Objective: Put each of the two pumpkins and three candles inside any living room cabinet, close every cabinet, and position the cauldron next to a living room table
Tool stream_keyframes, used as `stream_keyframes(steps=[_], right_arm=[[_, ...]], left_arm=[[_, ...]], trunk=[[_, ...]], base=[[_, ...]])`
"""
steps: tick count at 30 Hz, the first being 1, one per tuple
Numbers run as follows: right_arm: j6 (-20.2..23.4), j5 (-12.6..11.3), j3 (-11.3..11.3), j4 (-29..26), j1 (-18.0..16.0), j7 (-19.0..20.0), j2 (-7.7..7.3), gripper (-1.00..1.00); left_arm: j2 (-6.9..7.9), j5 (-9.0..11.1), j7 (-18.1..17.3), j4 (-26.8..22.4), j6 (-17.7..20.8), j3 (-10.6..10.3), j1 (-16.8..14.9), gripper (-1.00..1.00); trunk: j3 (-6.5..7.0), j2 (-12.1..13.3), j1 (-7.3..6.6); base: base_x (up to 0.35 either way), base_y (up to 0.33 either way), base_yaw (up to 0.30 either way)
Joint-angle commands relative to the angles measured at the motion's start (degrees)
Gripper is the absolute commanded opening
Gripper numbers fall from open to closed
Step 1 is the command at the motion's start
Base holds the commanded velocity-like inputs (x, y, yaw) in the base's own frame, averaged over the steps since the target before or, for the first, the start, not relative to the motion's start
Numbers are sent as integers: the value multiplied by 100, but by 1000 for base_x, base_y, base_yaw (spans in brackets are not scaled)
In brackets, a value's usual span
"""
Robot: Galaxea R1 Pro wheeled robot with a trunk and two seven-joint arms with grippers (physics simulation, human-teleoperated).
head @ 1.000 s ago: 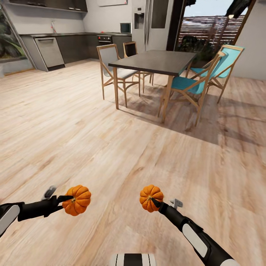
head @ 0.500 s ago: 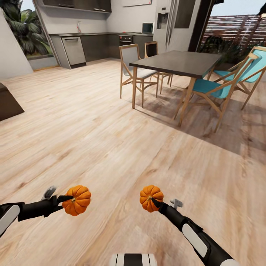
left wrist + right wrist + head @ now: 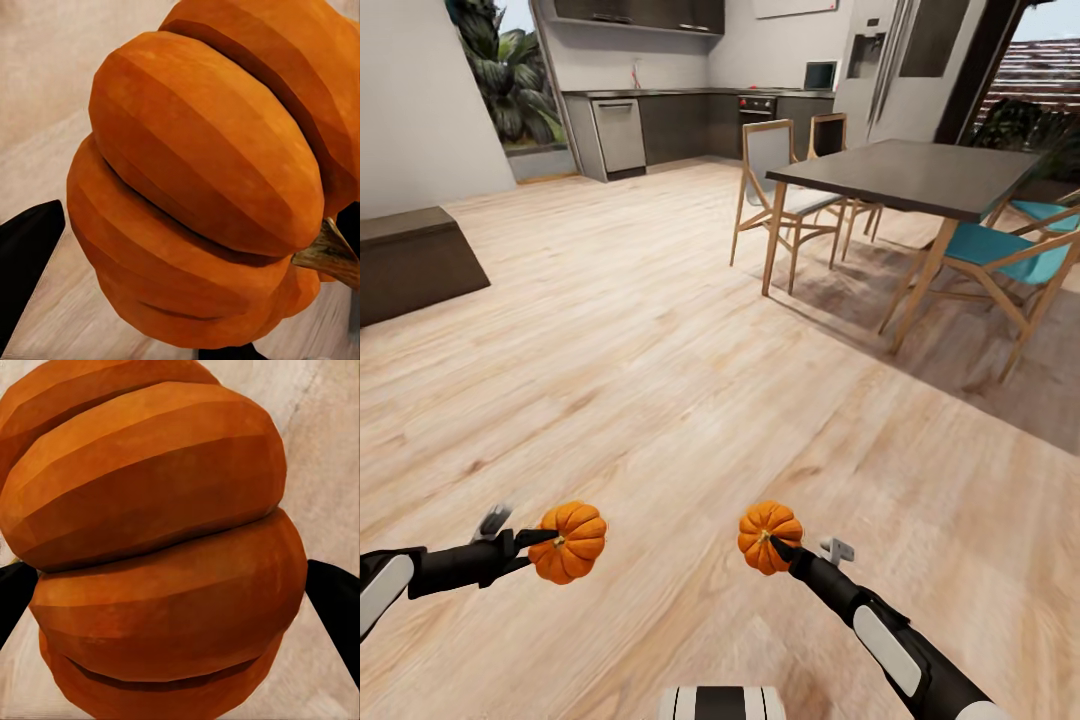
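I carry two orange ribbed pumpkins low in the head view, above the wooden floor. My left gripper (image 3: 550, 543) is shut on the larger pumpkin (image 3: 575, 535), which looms close in the left wrist view (image 3: 202, 187) with its stem to one side. My right gripper (image 3: 773, 546) is shut on the smaller pumpkin (image 3: 768, 525), seen close between black fingers (image 3: 334, 600) in the right wrist view (image 3: 165, 547). A low dark-brown cabinet (image 3: 410, 262) stands at the left edge, several steps ahead. Candles, cauldron and coffee table are out of view.
A dark-topped dining table (image 3: 920, 175) with wooden chairs (image 3: 780, 190) and teal chairs (image 3: 1010, 250) stands ahead on the right. A grey kitchen counter (image 3: 660, 120) runs along the far wall. Light wooden floor (image 3: 640, 380) stretches between me and the cabinet.
The whole head view has swung to the left, so the camera turned. The dining table slid rightward in the picture and the dark-brown cabinet came into view. Both grippers keep hold of their pumpkins.
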Motion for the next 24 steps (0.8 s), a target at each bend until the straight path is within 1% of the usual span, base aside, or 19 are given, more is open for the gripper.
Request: stream_keyframes(steps=[1,20,24], right_arm=[[18,-68,14,-9,-2,4,-7,-100],[18,-68,14,-9,-2,4,-7,-100],[8,-60,10,-17,-2,4,-10,-100]], left_arm=[[4,53,15,-2,30,-14,-9,-100],[4,45,21,0,30,-14,-7,-100],[4,46,21,6,30,-21,-7,-100]], trunk=[[-4,-2,-2],[-4,-2,-2],[-4,-2,-2]], base=[[0,0,288],[1,0,289],[185,0,288]])
